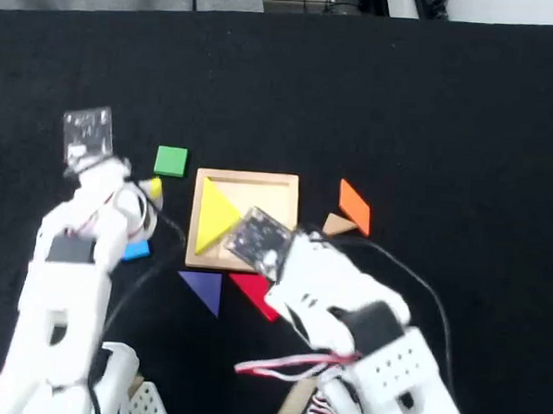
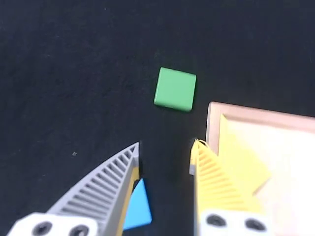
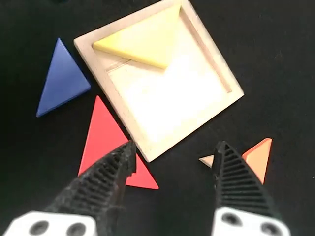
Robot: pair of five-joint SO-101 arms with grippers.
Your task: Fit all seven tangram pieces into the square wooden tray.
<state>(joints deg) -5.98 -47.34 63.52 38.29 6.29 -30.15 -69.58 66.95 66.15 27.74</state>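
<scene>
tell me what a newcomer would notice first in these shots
The square wooden tray at centre, holding one yellow triangle along its left side. Bright pieces lie scattered around it: a green square to its upper left, blue triangle and red triangle in front, an orange piece to the right. The left gripper and right gripper hang open near the tray.

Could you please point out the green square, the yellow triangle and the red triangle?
Green square piece (image 2: 175, 89): left wrist view, centre of top face.
Yellow triangular piece (image 3: 145, 38): right wrist view, middle of its face.
Red triangular piece (image 3: 104, 132): right wrist view, uncovered upper part.
</scene>
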